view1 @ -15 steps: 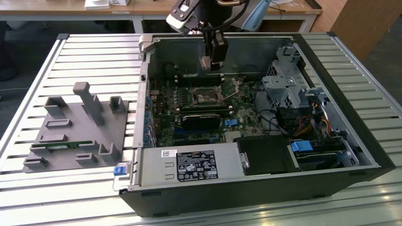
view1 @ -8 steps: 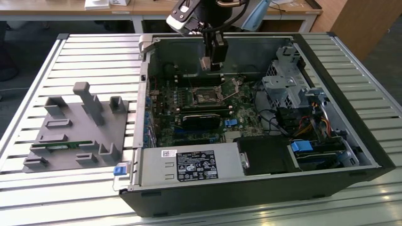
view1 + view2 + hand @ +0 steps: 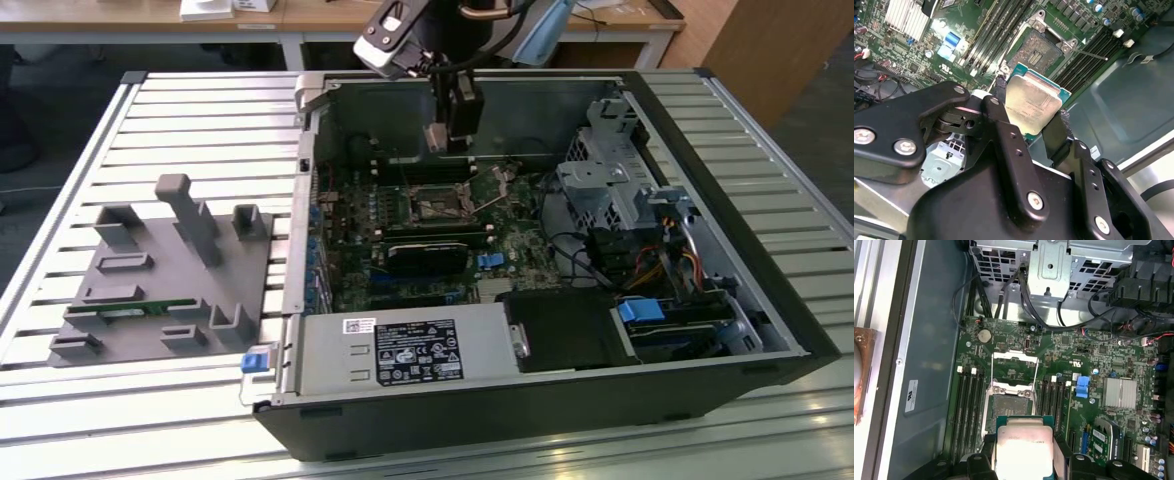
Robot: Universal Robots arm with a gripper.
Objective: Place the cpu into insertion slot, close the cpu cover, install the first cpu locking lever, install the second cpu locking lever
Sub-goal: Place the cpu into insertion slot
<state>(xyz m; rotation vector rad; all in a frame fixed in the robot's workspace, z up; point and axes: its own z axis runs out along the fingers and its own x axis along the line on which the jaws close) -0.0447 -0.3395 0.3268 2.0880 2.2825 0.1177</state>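
CPU (image 3: pixel 1034 105) sits clamped between the black fingers of the gripper (image 3: pixel 1030 106). Over the open computer case (image 3: pixel 534 415) the arm hangs straight down, holding the chip above the green motherboard (image 3: pixel 1094 355), clear of the uncovered insertion slot (image 3: pixel 1008 402).

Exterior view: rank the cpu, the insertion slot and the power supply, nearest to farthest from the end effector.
1. cpu: held in the end effector.
2. insertion slot: on the motherboard, beneath it.
3. power supply: at the case's near edge.
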